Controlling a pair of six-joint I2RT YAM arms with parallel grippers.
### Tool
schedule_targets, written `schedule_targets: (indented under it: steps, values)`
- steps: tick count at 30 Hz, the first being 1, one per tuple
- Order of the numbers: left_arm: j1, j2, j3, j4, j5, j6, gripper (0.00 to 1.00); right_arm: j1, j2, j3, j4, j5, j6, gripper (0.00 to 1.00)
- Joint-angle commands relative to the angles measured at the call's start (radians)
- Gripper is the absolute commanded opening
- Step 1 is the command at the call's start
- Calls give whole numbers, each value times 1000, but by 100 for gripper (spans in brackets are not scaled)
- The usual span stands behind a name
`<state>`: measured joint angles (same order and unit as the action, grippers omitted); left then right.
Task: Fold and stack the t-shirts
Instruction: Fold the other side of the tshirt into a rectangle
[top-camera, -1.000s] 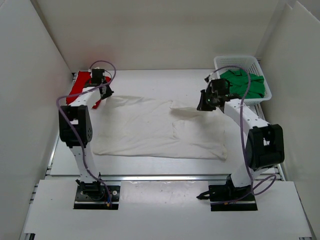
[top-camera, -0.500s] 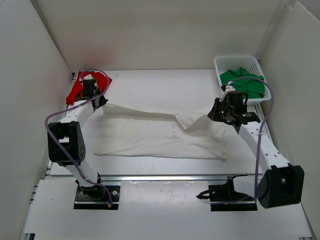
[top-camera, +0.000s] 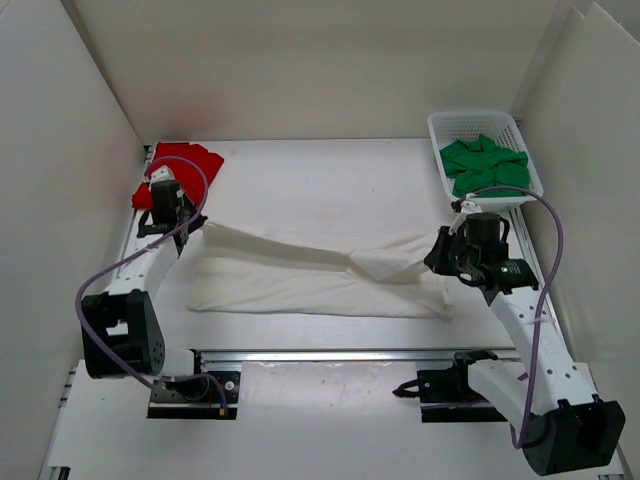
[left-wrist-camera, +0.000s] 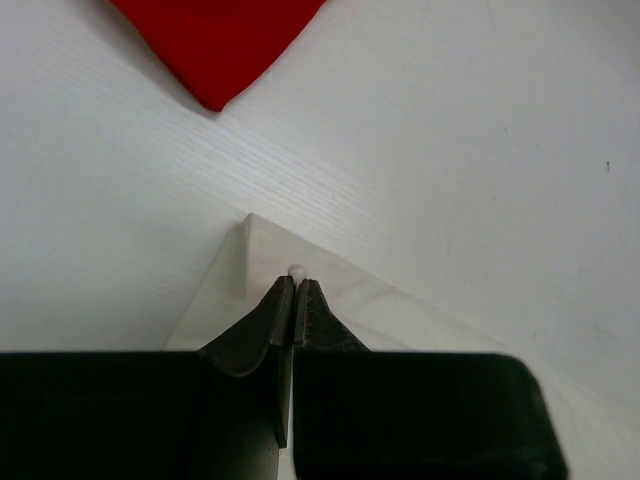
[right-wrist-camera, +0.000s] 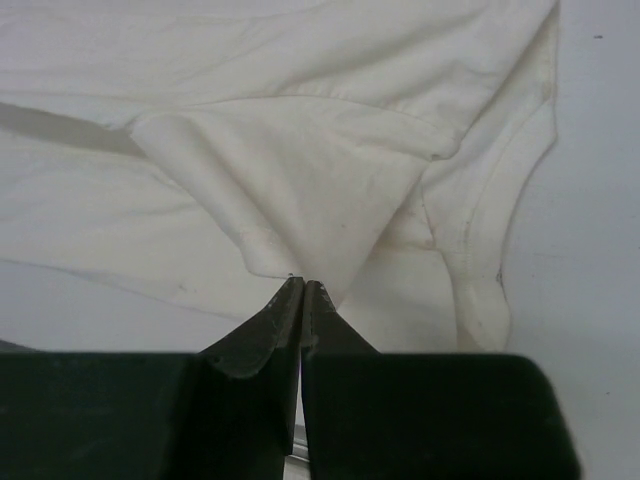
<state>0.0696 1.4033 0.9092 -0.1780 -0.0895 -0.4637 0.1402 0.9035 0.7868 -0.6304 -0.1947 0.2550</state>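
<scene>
Pinching the far edge of the soft white cloth t-shirt (top-camera: 300, 285) at both ends, the two arms hold it raised in a stretched band across the flat white bench (top-camera: 320, 175), while the garment's near half lies spread on the surface. The left pincer (top-camera: 188, 232) is closed on the very tip of a corner, and its wrist view shows only a sliver of cloth past the fingertips. The right pincer (top-camera: 440, 262) is likewise closed, gripping a folded flap beside the right sleeve. The bright red cloth t-shirt (top-camera: 182, 165) lies at the far left, just beyond the left pincer. The crumpled green cloth t-shirt (top-camera: 485, 165) sits in the white plastic mesh basket (top-camera: 470, 118) at the far right.

The likeliest fault is the left corner slipping free, since that hold is shallow and the band looks tight, so any pull apart would tug it out. The left pincer also stands farther back than the right, so the fold may land skewed. The right sleeve is bunched under the flap and could be trapped as a lump. Nothing pins the near half, which may slide on the smooth bench.
</scene>
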Motion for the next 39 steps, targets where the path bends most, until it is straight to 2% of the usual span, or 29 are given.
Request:
schedule_targets:
  steps: [1,3,6,9,11,12,13,14,15,16,18,20,21,22,24,26,27,28,30,32,33,36,39]
  values:
    - [-2,-111,-78,34,-38,14,0,54,-60,42,-47,14,1,0]
    - [7,-133,-136,17,-47,16,0,65,-86,-6,-63,34,12,0]
    - [27,-107,-144,-40,-20,11,0,59,-115,-76,-95,31,20,0]
    - [36,-78,-151,-81,19,7,1,160,-115,-46,-149,157,79,0]
    - [59,-67,-162,-95,45,-24,4,153,-80,0,-195,172,86,0]
    - [79,-75,-186,-72,86,-45,11,122,-49,24,-227,137,63,0]
    - [111,-78,-213,-52,108,-58,22,92,-34,23,-253,106,52,0]
    - [128,-87,-234,-29,152,-76,28,111,-22,26,-291,110,70,1]
    - [139,-92,-234,-29,171,-93,40,133,-6,58,-313,167,82,0]
    - [153,-102,-243,-15,181,-110,49,163,3,81,-359,226,87,0]
    - [170,-131,-250,9,201,-142,52,176,38,97,-406,281,86,0]
    - [150,-179,-270,61,194,-170,53,130,90,111,-454,290,46,1]
    - [133,-211,-273,66,177,-173,53,137,92,98,-454,296,47,4]
    - [98,-237,-276,87,171,-168,52,137,94,86,-448,293,30,14]
    - [38,-269,-260,87,148,-129,50,150,75,92,-446,293,36,39]
    - [-55,-299,-266,92,135,-109,45,196,40,108,-431,322,61,38]
    - [-98,-306,-276,104,143,-113,45,215,34,130,-424,331,69,30]
    - [-153,-320,-280,109,149,-121,43,258,22,146,-395,334,94,27]
    - [-241,-333,-306,136,145,-131,44,329,15,157,-315,270,109,15]
    - [-356,-342,-319,162,132,-141,44,462,41,120,-177,204,133,4]
    - [-375,-340,-329,167,131,-156,44,493,57,114,-134,202,141,0]
    - [-462,-359,-404,273,169,-216,44,614,210,80,16,174,135,1]
    - [-501,-363,-449,305,169,-236,43,636,332,69,98,182,118,1]
